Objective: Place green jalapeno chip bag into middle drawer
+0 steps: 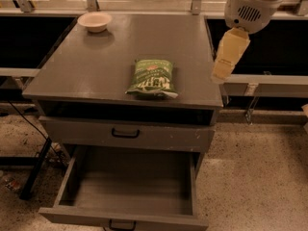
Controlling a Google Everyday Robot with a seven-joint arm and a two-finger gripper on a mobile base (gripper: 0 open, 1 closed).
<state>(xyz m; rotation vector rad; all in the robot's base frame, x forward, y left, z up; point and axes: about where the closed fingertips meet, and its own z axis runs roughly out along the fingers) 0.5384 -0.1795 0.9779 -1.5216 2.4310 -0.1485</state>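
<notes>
The green jalapeno chip bag (151,78) lies flat on the grey cabinet top (96,61), near its front edge and right of centre. The middle drawer (134,186) is pulled out below, with nothing inside it. My gripper (226,57) hangs from the white arm head (250,6) above the cabinet top's right edge. It is to the right of the bag, apart from it, and holds nothing.
A beige bowl (95,21) sits at the back left of the cabinet top. A shut grey drawer front (126,134) with a black handle is above the open drawer. A speckled floor (260,177) lies to the right; black legs and cables (33,172) are at the left.
</notes>
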